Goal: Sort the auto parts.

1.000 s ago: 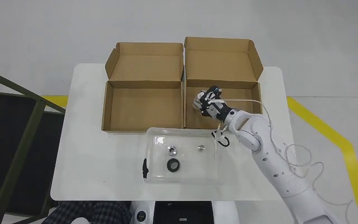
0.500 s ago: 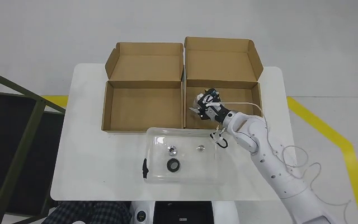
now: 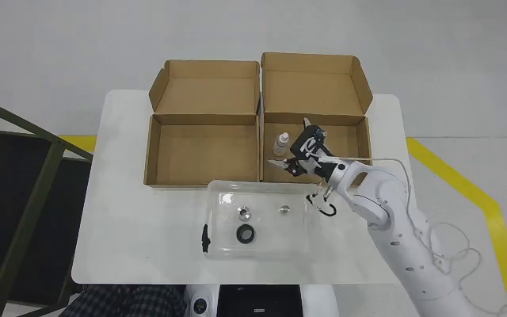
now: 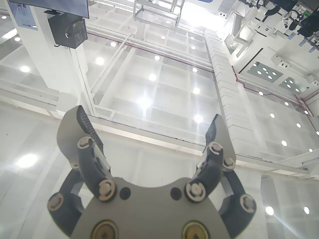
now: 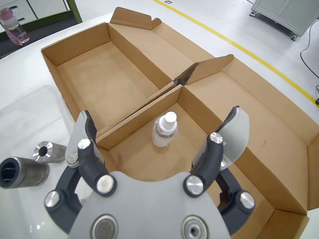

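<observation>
A small white bottle (image 3: pixel 281 143) (image 5: pixel 164 131) stands upright on the floor of the right cardboard box (image 3: pixel 352 135) (image 5: pixel 261 135), near its left wall. My right gripper (image 3: pixel 290 155) (image 5: pixel 161 113) hovers open just beside the bottle, holding nothing. The left cardboard box (image 3: pixel 202 154) (image 5: pixel 104 75) holds nothing. In front of the boxes a clear tray (image 3: pixel 297 242) (image 5: pixel 30 105) holds two metal cylinders (image 3: pixel 244 211) (image 3: pixel 283 209), a black ring (image 3: pixel 246 234) and a small black part (image 3: pixel 205 236). My left gripper (image 4: pixel 148 115) is open and points up at the ceiling.
Both box lids stand open toward the far side of the white table (image 3: pixel 123 198). In the right wrist view the two metal cylinders (image 5: pixel 47 151) (image 5: pixel 22 172) lie close to the gripper. A green-framed rack (image 3: pixel 32 182) stands left of the table.
My right gripper let go of the white bottle and drew back to the right. The bottle now stands on its own in the right box.
</observation>
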`<state>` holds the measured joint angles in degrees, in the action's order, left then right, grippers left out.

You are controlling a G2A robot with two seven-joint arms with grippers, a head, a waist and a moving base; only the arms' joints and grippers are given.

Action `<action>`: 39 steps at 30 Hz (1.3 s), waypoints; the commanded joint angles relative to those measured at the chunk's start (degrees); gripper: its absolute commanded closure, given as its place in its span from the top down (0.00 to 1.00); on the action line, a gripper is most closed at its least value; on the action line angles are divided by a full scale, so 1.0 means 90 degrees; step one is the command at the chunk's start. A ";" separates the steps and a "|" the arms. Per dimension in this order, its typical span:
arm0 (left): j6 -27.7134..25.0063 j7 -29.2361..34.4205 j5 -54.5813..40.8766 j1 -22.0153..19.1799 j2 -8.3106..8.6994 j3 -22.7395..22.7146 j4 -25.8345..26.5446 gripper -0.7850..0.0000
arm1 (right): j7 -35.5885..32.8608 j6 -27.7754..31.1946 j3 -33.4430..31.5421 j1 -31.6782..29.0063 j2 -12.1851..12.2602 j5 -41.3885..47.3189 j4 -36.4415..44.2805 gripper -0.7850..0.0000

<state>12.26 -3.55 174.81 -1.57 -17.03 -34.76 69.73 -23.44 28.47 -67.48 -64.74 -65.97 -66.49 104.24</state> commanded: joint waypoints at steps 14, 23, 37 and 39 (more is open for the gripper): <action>0.0000 0.0000 0.0000 0.0000 0.0000 0.0000 0.0000 1.00 | -0.0969 0.1473 -0.0852 -0.1224 0.0291 0.0736 0.1728 1.00; 0.0000 0.0000 0.0000 0.0000 0.0000 0.0000 0.0000 1.00 | -0.0786 0.1874 -0.1069 -0.2212 0.0428 -0.0394 0.2416 1.00; 0.0000 0.0000 0.0000 0.0000 0.0000 0.0000 0.0000 1.00 | -0.0201 0.1839 -0.0752 -0.2757 0.0521 -0.2243 0.2350 1.00; 0.0000 0.0000 0.0000 0.0000 0.0000 0.0000 0.0000 1.00 | -0.0193 0.1856 -0.0656 -0.2738 0.0525 -0.2359 0.2336 1.00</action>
<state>12.26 -3.55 174.81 -1.57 -17.03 -34.76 69.73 -25.18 45.04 -73.79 -89.49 -61.26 -87.26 125.31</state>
